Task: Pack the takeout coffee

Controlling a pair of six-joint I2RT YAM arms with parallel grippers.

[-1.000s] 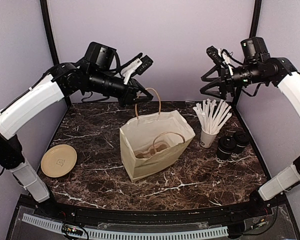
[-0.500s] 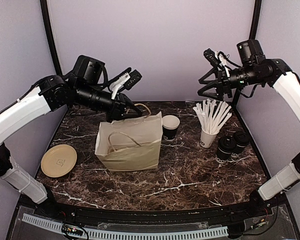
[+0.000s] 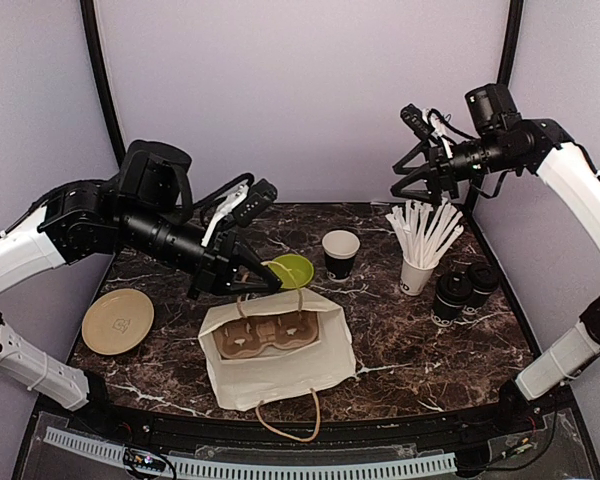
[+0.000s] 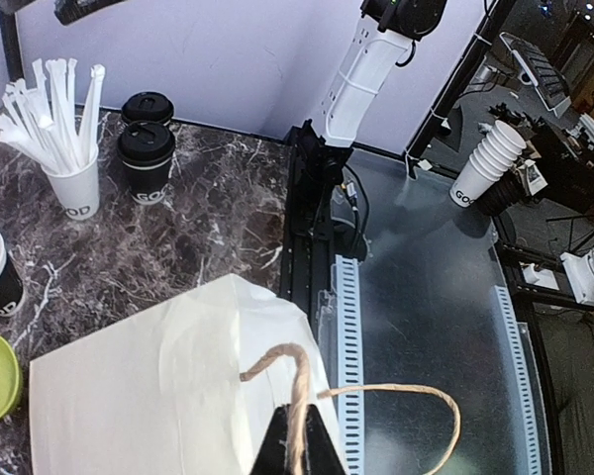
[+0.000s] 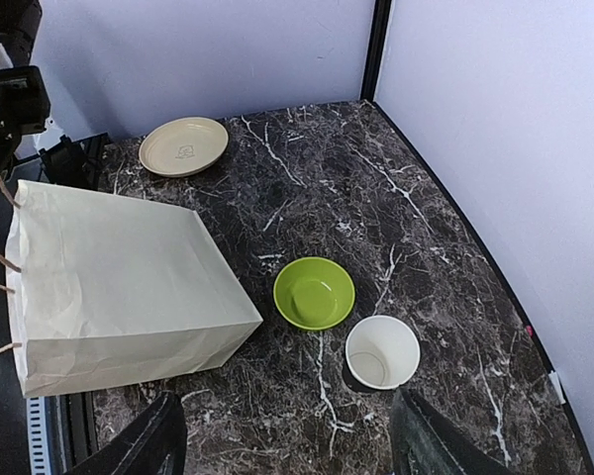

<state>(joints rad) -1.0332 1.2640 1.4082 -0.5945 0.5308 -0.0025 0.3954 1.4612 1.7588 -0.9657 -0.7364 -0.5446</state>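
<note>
The lidless cup (image 3: 340,253) is stood on the surface (image 3: 430,350) behind the flat-lying bag (image 3: 280,385), whose handle (image 4: 299,396) is pinched by the left tool (image 3: 263,282), and is found below and ahead of the spread, empty right tool (image 5: 287,426).

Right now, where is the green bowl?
In the top view the green bowl sits mid-table, just behind the bag and left of the open cup.

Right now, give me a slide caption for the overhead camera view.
Left gripper pinches a twine handle of the tipped beige paper bag; lidless black paper cup stands behind.
</note>
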